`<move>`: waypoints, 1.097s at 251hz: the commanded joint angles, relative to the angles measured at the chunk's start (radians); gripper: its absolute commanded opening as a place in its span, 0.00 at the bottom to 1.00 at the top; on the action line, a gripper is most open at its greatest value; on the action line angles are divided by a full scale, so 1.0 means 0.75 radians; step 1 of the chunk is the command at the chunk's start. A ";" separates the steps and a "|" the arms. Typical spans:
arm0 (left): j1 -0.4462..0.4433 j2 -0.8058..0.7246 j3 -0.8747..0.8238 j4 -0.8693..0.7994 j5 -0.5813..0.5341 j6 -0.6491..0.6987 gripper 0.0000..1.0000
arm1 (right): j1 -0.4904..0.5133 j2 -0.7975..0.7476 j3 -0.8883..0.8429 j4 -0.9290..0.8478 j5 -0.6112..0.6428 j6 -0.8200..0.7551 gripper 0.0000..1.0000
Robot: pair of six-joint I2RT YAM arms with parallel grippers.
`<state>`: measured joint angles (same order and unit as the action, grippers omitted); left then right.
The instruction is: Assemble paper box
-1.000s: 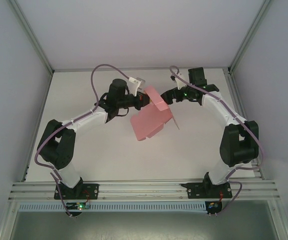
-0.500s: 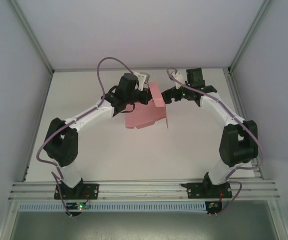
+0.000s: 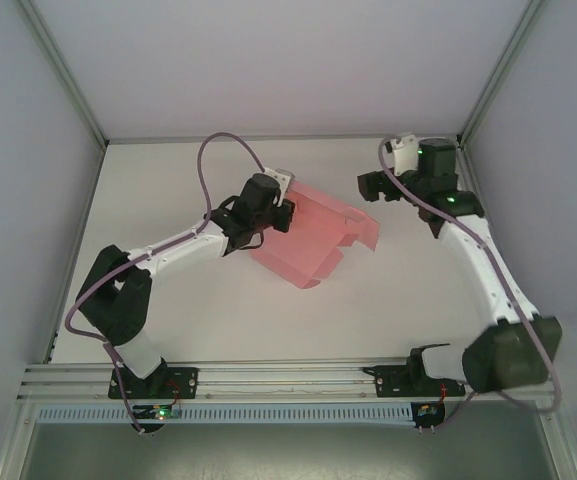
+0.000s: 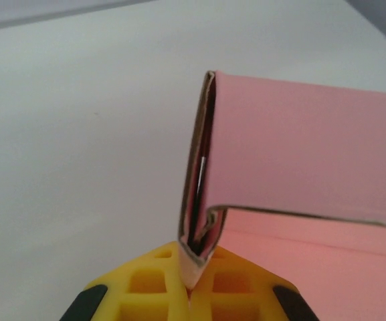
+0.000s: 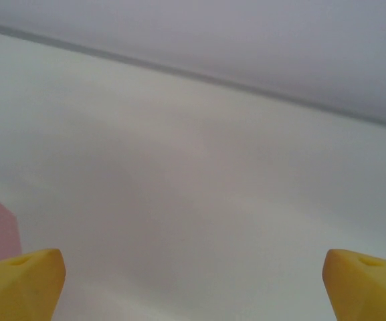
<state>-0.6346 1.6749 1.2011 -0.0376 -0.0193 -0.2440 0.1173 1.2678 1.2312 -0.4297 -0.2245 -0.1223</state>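
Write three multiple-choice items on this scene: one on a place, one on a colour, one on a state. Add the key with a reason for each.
1. Where are the right fingers relative to the paper box?
A. clamped on it
B. apart from it, off its right side
C. under it

2. What colour is the paper box?
A. blue
B. pink
C. white

3. How are the left fingers?
A. wide open
B. shut on nothing
C. shut on the paper box's edge

Key:
1 B, the top view shows a gap between them.
2 B, the card is pink in the top and left wrist views.
3 C, the left wrist view shows the card's edge pinched between them.
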 commanded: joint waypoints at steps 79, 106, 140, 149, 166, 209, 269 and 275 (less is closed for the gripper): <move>-0.001 -0.096 0.012 0.073 -0.050 0.053 0.00 | 0.039 -0.028 0.123 -0.623 -0.393 -0.425 0.98; 0.000 -0.101 0.022 0.081 0.007 0.045 0.00 | 0.060 0.020 0.109 -0.567 -0.403 -0.400 0.98; 0.000 -0.108 0.021 0.110 0.060 0.027 0.00 | 0.096 0.054 0.079 -0.422 -0.431 -0.352 0.98; 0.000 -0.110 0.019 0.118 0.072 0.024 0.00 | 0.103 0.064 0.077 -0.397 -0.432 -0.345 0.98; 0.001 -0.103 0.025 0.112 0.074 0.028 0.00 | 0.107 0.075 0.105 -0.399 -0.399 -0.334 0.98; 0.000 -0.078 0.037 0.064 0.023 0.047 0.00 | 0.103 -0.002 0.176 -0.492 -0.402 -0.431 0.98; 0.000 -0.055 0.049 0.042 0.028 0.054 0.00 | 0.042 -0.073 0.172 -0.446 -0.371 -0.387 0.98; 0.000 -0.057 0.048 0.040 0.028 0.054 0.00 | 0.035 -0.069 0.174 -0.450 -0.346 -0.379 0.98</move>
<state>-0.6350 1.6283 1.2041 -0.0101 0.0143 -0.2153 0.1680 1.2205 1.3315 -0.7727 -0.5152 -0.4183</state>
